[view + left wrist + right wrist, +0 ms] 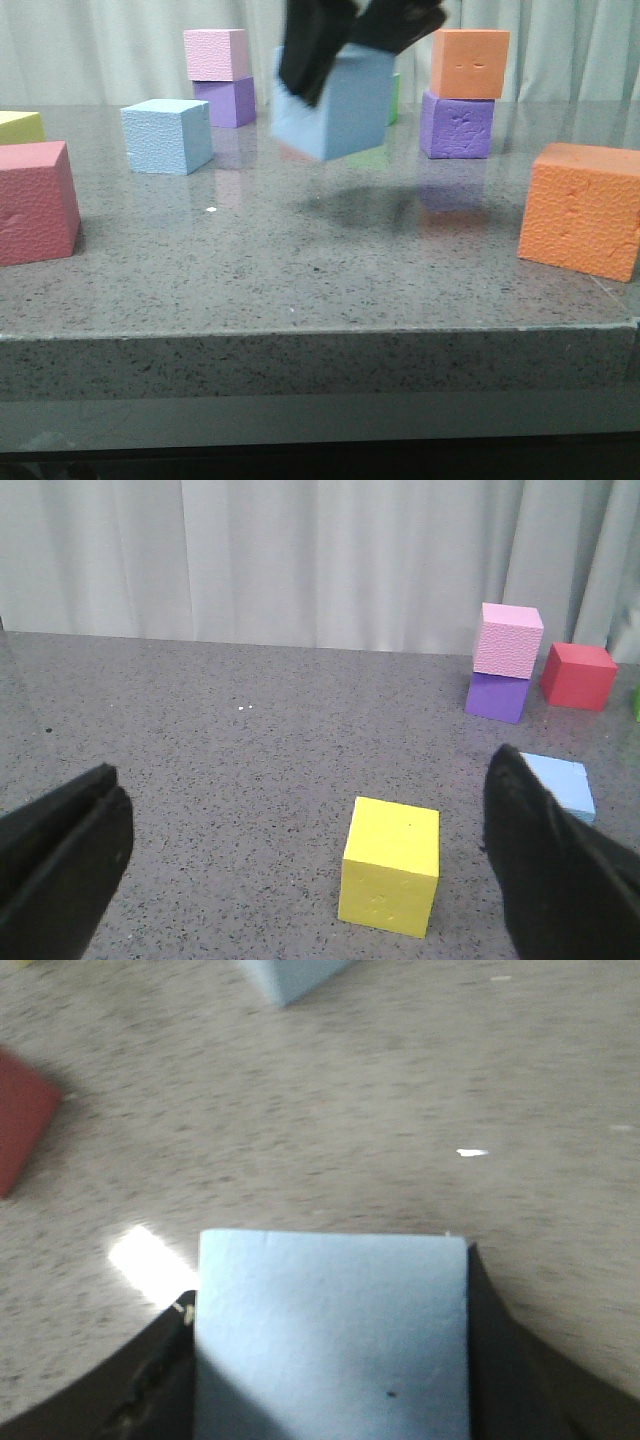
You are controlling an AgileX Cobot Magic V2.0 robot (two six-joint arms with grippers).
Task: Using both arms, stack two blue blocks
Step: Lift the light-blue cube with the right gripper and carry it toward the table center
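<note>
right hand [335, 60] pinching smooth blue block [335, 105] above table [300, 260], left hand [300, 870] spread, no legible writing

A: What sits on the grey speckled stone counter [250, 740]?

B: A yellow foam cube [390, 878] stands nearest, between the two black claw-like fingers [65, 865] of the left gripper [310, 870], which are spread wide apart with nothing touching them.

A: And beyond it?

B: A light sky-blue foam cube [563, 785] lies partly hidden behind one finger. Farther back, a pink pebbled foam cube [509, 639] rests on top of a purple foam cube [497, 697], and a red foam cube [578, 675] stands just beside that pair. A pale pleated curtain [300, 560] closes off the back.
</note>
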